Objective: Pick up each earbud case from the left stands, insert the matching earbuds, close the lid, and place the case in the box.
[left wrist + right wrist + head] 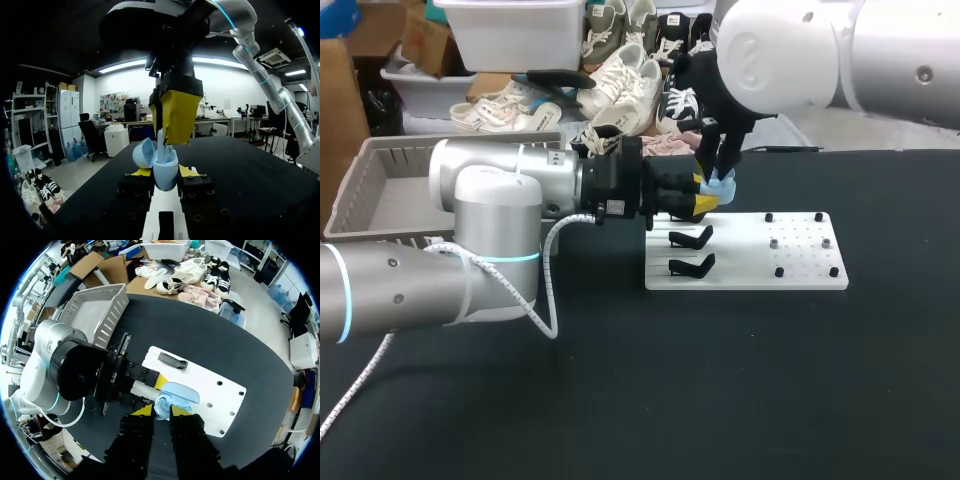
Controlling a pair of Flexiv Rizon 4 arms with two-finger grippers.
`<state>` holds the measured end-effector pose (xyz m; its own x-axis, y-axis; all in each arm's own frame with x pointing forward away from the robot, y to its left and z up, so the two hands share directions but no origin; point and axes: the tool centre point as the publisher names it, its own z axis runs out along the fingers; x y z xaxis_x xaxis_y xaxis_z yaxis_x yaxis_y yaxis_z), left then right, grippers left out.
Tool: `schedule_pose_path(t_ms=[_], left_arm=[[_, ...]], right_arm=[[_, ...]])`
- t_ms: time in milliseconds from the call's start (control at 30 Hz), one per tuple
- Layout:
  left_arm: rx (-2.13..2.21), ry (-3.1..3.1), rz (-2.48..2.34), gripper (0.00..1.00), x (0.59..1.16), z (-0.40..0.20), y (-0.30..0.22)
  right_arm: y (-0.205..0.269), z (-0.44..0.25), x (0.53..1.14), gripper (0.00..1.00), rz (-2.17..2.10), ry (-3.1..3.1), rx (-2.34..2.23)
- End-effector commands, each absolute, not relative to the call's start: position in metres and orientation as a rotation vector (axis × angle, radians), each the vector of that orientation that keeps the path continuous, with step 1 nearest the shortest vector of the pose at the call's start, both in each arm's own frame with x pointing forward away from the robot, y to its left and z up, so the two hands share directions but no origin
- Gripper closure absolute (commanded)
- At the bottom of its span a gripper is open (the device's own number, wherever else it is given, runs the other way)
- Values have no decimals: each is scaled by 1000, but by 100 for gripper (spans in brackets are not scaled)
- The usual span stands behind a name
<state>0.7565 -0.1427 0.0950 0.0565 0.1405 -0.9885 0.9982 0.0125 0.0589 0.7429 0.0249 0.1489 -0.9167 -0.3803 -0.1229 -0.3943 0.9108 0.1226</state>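
"Between the yellow tips of the left gripper (165, 173), what do you see?"

"A pale blue earbud case (164, 166), clamped from both sides, with its lid (145, 152) swung open."

"And the other arm?"

"The right gripper (161, 411) comes down from above, its fingers pinched on a pale blue earbud (161, 142). The stem points down into the case, though I cannot tell how deep it sits."

"Where is all this?"

"Over the far-left edge of a white plate (800, 270), just above two black stands (692, 250) (both bare). The plate lies on the black table (720, 380), and a grey basket (380, 190) stands well off behind the left arm."
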Motion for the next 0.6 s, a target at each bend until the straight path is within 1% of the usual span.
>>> schedule_pose_path(t_ms=[33,600], left_arm=[[1323,1275,-1082,100,756,95,-143],[1323,1275,-1082,100,756,95,-143]], right_arm=[[22,149,740,100,212,2966,-617],[21,145,742,100,199,2962,-642]])
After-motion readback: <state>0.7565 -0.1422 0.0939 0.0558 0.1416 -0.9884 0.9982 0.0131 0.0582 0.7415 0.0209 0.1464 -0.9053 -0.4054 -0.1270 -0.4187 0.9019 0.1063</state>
